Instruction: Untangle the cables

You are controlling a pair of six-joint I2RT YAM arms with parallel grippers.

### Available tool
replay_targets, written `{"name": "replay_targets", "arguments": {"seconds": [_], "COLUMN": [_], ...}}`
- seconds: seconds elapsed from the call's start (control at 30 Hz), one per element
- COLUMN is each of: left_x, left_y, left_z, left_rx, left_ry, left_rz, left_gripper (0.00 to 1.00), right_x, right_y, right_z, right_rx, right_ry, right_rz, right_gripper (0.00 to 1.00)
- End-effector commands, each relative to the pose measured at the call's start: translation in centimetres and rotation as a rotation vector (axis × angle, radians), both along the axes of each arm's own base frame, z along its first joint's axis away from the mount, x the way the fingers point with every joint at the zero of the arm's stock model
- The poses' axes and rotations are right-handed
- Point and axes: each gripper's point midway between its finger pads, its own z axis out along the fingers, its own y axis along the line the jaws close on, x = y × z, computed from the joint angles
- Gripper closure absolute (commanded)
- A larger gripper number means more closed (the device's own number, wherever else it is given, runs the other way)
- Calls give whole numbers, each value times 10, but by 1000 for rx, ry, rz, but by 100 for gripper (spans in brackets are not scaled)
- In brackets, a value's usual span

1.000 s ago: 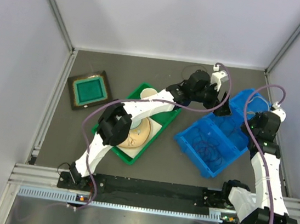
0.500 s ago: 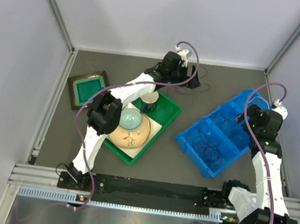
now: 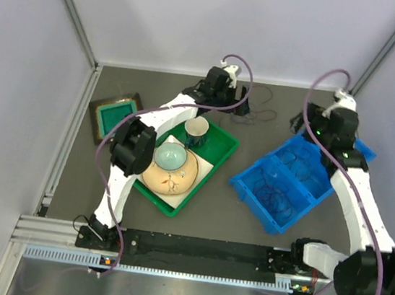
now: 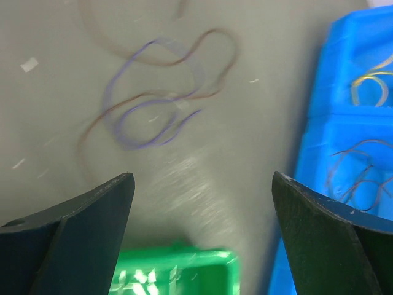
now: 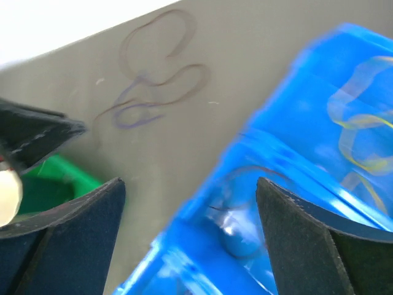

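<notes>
The loose tangle of thin purple and brown wires (image 4: 161,101) lies flat on the matte grey table (image 4: 245,141), left of the blue plastic divided bin (image 3: 276,210). It lies just ahead of the left gripper (image 4: 202,178), whose dark jaws stand wide apart and hold nothing. The right gripper (image 5: 190,181), at the bin's far-left corner, is equally spread and empty. Overhead the tangle shows only as faint dark loops, whereas the wrist views resolve its colours and show a yellowish coil (image 4: 371,86) and a brown coil (image 4: 356,175) inside the bin.
</notes>
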Motion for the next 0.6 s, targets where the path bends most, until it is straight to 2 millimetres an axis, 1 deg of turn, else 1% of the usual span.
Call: {"name": "replay_targets", "arguments": {"seconds": [0.0, 0.03, 0.07, 0.1, 0.13, 0.17, 0.2, 0.23, 0.27, 0.3, 0.33, 0.37, 0.4, 0.43, 0.47, 0.5, 0.53, 0.57], "left_x": [11, 9, 9, 9, 8, 9, 8, 8, 12, 13, 15, 19, 20, 21, 26, 27, 28, 31], "left_y": [48, 55, 65, 71, 76, 84, 87, 90, 97, 102, 106, 115, 118, 121, 129, 132, 136, 142], "left_z": [63, 60, 70, 71, 67, 75, 73, 75, 74, 73, 71, 70, 68, 67, 67, 67, 65, 65], "left_rx": [-83, -75, -77, -71, -59, -59, -52, -54, -49, -42, -42, -43, -45, -49, -48, -47, -43, -45], "left_ry": [-73, -66, -82, -85, -77, -89, -85, -86, -84, -74, -67, -59, -51, -45, -43, -42, -34, -34], "left_rz": [77, 87, 102, 117, 126, 144, 151, 154, 166, 179, 185, 196, 202, 199, 215, 222, 228, 236], "left_gripper": [1, 1, 1, 1, 1, 1, 1, 1, 1, 1, 1, 1, 1, 1, 1, 1, 1, 1], "right_x": [44, 54, 62, 75, 87, 94, 106, 116, 121, 130, 138, 143, 146, 152, 154, 157, 157, 158], "right_y": [49, 56, 64, 72, 77, 80, 85, 89, 91, 94, 98, 98, 98, 99, 98, 96, 96, 96], "right_z": [15, 23, 18, -4, 3, -3, -23, -18, -22, -41, -37, -44, -49, -59, -63, -63, -69, -71], "right_rx": [-74, -86, -94, -121, -132, -143, -159, -164, -175, -200, -218, -242, -268, -302, -317, -328, -332, -332], "right_ry": [-25, -40, -26, 25, 14, 29, 72, 58, 64, 100, 84, 94, 98, 112, 117, 106, 114, 110], "right_rz": [172, 196, 228, 261, 275, 282, 301, 312, 319, 339, 352, 356, 365, 378, 374, 368, 369, 370], "right_gripper": [16, 17, 18, 18, 18, 18, 18, 18, 18, 18, 18, 17, 16, 15, 15, 15, 14, 14]}}
